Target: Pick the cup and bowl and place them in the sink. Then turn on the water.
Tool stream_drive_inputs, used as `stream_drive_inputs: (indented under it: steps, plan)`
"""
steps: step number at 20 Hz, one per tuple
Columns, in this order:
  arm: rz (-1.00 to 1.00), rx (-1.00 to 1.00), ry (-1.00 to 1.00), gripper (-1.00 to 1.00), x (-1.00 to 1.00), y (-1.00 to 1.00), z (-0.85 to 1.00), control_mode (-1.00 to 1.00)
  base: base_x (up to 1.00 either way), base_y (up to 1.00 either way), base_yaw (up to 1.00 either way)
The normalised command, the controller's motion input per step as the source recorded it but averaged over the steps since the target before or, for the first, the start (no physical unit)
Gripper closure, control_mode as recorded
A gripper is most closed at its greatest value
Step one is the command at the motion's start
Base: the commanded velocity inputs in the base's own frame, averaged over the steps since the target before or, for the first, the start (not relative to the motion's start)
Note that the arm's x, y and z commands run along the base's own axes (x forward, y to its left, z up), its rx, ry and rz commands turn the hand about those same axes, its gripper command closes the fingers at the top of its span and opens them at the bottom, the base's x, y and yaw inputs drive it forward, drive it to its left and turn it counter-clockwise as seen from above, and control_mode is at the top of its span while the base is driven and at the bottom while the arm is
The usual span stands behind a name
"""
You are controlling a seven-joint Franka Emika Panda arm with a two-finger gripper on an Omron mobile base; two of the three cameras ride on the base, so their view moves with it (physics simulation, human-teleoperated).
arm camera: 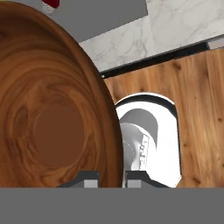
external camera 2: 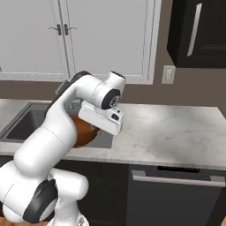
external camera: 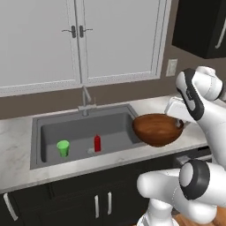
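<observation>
The reddish-brown bowl (external camera: 156, 130) hangs in the air over the right edge of the sink (external camera: 48, 132), slightly tilted. My gripper (external camera: 179, 124) is shut on its right rim. In the hand view the rim of the bowl (arm camera: 52, 118) passes between the two fingertips of my gripper (arm camera: 111, 179). From the right base view a slice of the bowl (external camera 2: 84, 132) peeks out behind my arm. The green cup (external camera: 63, 148) stands upright in the left part of the basin. The faucet (external camera: 86, 99) at the back edge has no water in view.
A small red bottle (external camera: 97, 143) stands in the basin's middle, near the drain. Marble counter (external camera 2: 176, 132) stretches right of the sink, with a wall outlet (external camera 2: 167, 74) above it. White cabinet doors (external camera: 79, 39) hang over the sink. Wood floor (arm camera: 201, 113) lies below.
</observation>
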Motion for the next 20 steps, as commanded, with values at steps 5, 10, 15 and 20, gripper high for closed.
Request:
stream_drive_inputs:
  steps: [5,10,15,20]
  plan:
    - [0.0,0.0,0.0,1.0,0.0,0.0,0.0,1.0,0.48,-0.01,0.09]
    - [0.0,0.0,0.0,1.0,0.0,0.0,0.0,1.0,0.39,-0.04,0.18]
    - [0.0,0.0,0.0,1.0,0.0,0.0,0.0,1.0,0.38,-0.11,0.18]
    - [0.0,0.0,0.0,1.0,0.0,0.0,0.0,1.0,0.33,-0.2,0.15]
